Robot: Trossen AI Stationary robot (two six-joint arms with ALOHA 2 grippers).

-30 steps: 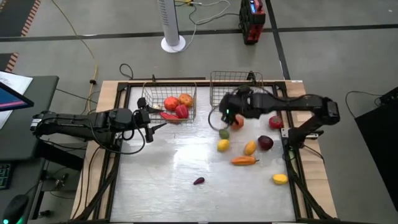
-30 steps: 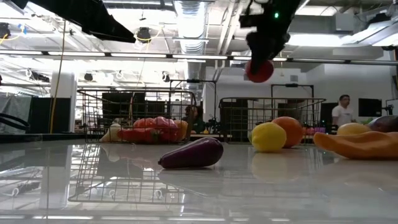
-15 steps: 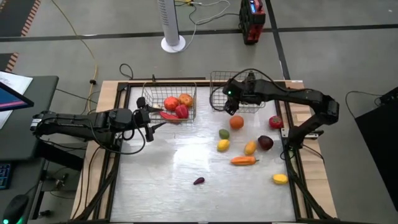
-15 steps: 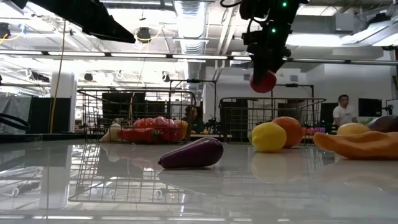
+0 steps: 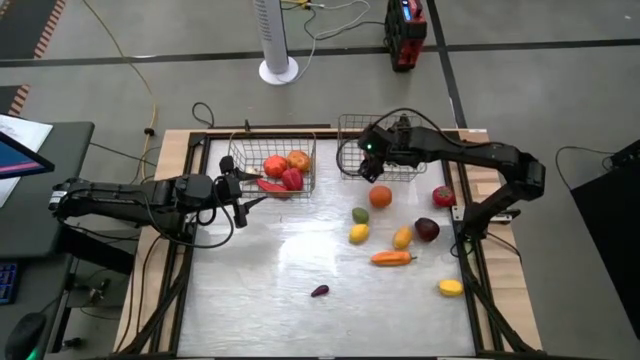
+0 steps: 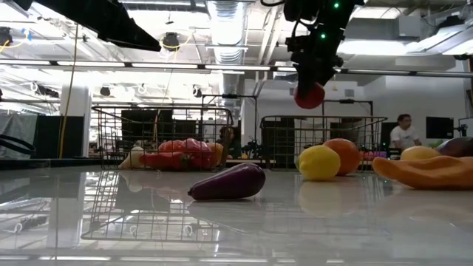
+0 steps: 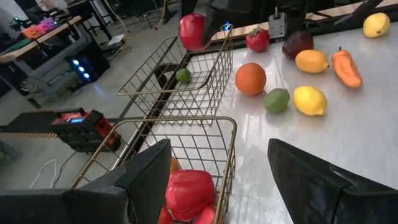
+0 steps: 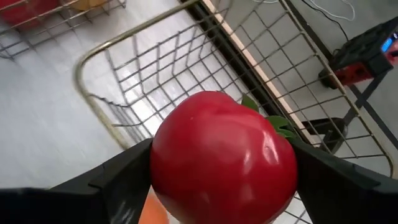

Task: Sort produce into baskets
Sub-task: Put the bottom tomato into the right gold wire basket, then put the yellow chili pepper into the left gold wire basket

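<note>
High view first: the right hand (image 5: pixel 371 160) hangs over the near-left corner of the right basket (image 5: pixel 400 128), its fingers closed around a red fruit (image 8: pixel 222 158). From desk level that fruit (image 6: pixel 310 95) sits well above the basket's rim, and the right wrist camera shows it filling the gap between the two dark fingers, with wire mesh underneath. A small green piece (image 7: pixel 183 75) already lies inside that basket (visible only from the left wrist camera).

Over on the other side, the left hand (image 5: pixel 246 194) waits just beside the left basket (image 5: pixel 240 150), fingers spread apart and holding nothing. That basket carries several red and orange pieces (image 5: pixel 284 168).

Loose on the desk (image 5: pixel 260 270) near the right basket are an orange (image 5: pixel 380 196), a lime (image 5: pixel 360 214), a lemon (image 5: pixel 358 234), an orange pepper and a tomato (image 5: pixel 442 196). An eggplant (image 5: pixel 319 291) lies apart, toward the front edge.
</note>
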